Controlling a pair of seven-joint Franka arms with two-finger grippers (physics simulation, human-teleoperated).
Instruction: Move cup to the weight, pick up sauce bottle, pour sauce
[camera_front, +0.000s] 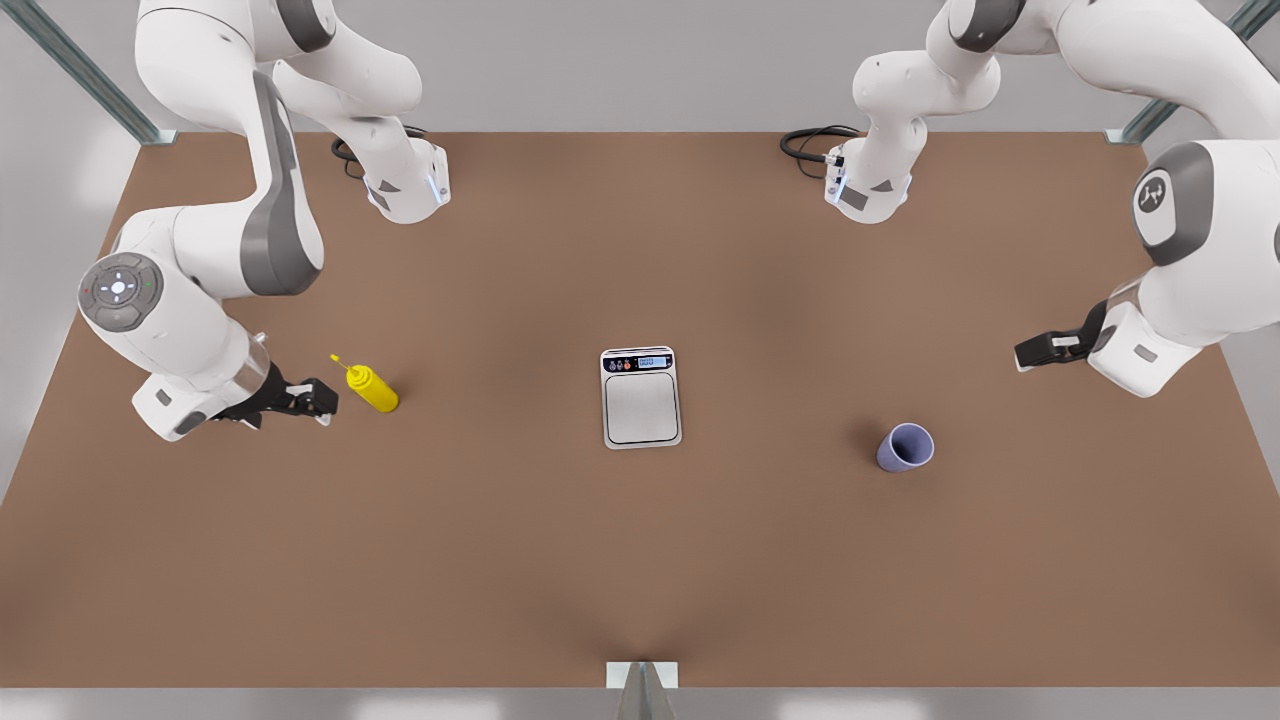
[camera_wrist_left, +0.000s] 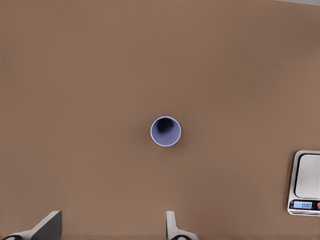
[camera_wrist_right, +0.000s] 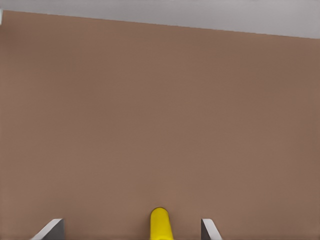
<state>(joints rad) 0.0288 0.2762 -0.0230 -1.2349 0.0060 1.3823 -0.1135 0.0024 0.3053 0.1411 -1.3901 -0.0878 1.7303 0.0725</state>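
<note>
The lavender-blue cup (camera_front: 906, 447) stands upright on the brown table toward the front view's right, its mouth showing in the left wrist view (camera_wrist_left: 165, 131). My left gripper (camera_front: 1040, 350) (camera_wrist_left: 111, 231) hovers open, well apart from the cup. The weight (camera_front: 641, 410) (camera_wrist_left: 306, 182), a silver scale with a blue display, lies at the table's middle. The yellow sauce bottle (camera_front: 372, 388) (camera_wrist_right: 161, 225) stands at the front view's left. My right gripper (camera_front: 315, 400) (camera_wrist_right: 131, 232) is open just beside the bottle, and the bottle shows between its spread fingers.
Both arm bases stand at the table's back, each with a black cable coil (camera_front: 345, 155) (camera_front: 805, 145) beside it. A metal bracket (camera_front: 641, 680) sits at the middle of the front edge. Bare brown tabletop (camera_front: 500, 520) lies between the bottle, scale and cup.
</note>
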